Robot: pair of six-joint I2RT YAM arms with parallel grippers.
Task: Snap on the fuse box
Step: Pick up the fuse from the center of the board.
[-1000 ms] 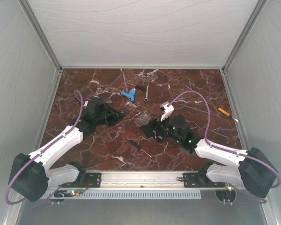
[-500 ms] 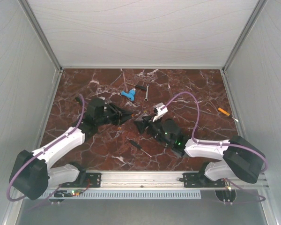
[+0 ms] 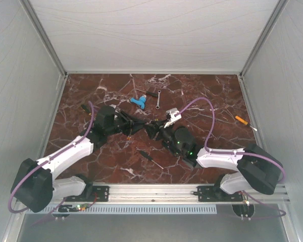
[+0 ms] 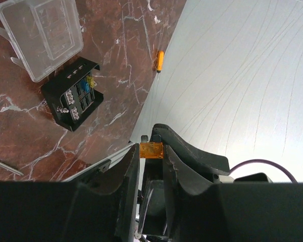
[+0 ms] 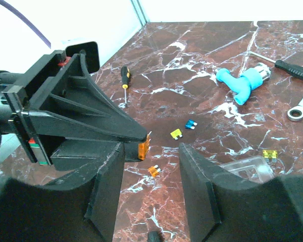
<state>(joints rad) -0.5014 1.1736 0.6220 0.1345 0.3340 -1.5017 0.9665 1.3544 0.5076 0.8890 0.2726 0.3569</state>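
Note:
The fuse box (image 4: 73, 98) is a small black square with rows of slots, lying on the marble table next to its clear lid (image 4: 40, 35); the lid's corner also shows in the right wrist view (image 5: 248, 169). In the top view my right arm hides the box. My left gripper (image 4: 151, 151) is shut on a small orange fuse (image 5: 143, 147), held above the table. My right gripper (image 5: 149, 148) faces it, open, with the fuse close to its left finger (image 5: 107, 186) and nothing gripped. In the top view the two grippers, left (image 3: 140, 123) and right (image 3: 150, 130), meet tip to tip at the table's centre.
Loose fuses lie on the marble: orange (image 5: 153, 170), yellow (image 5: 177, 134), blue (image 5: 191, 124). A blue plastic piece (image 3: 138, 102), a wrench (image 3: 158, 99) and a black-handled screwdriver (image 5: 293, 69) lie at the back. An orange-handled screwdriver (image 3: 241, 120) lies right, a small screwdriver (image 3: 150, 158) near front.
Both arms have moved inward until their grippers meet at the centre. The right gripper's jaws have narrowed. The left gripper kept hold of the orange fuse.

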